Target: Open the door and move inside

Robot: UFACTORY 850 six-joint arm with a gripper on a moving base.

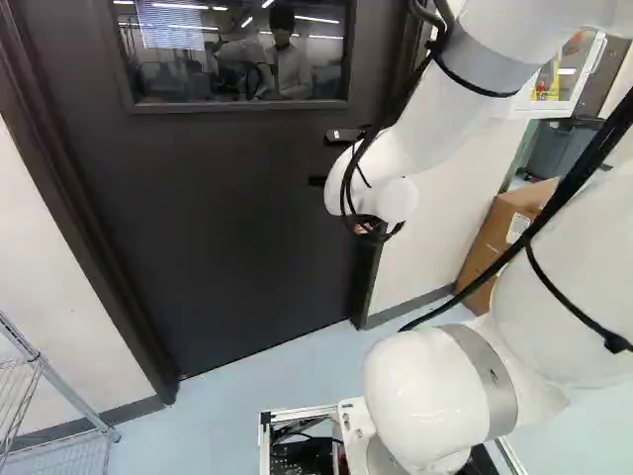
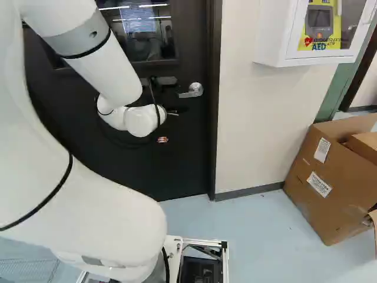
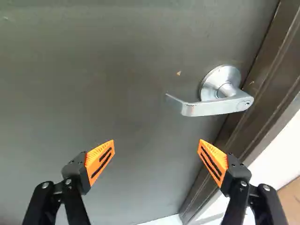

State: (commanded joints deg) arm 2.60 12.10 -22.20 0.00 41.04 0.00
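Note:
In the right base view, my gripper [image 2: 162,140] is mostly hidden behind the white wrist, near the dark door [image 2: 182,153]. The silver lever handle [image 2: 191,91] shows just beyond the wrist. In the wrist view the gripper [image 3: 157,145] stands open, nothing between its orange pads. Ahead of the fingers, nearer the finger on the door frame's side, is the handle [image 3: 215,107], touched by neither. Its lever is about level, its free end pointing away from the frame. The door [image 1: 237,218] stands closed in its frame, and its window is at the top of the left base view.
A dark door frame [image 2: 214,106] borders the handle side, with pale wall beyond. A white AED cabinet [image 2: 277,35] hangs there above cardboard boxes [image 2: 321,188] on the floor. A wire rack [image 1: 45,396] stands at the left of the left base view.

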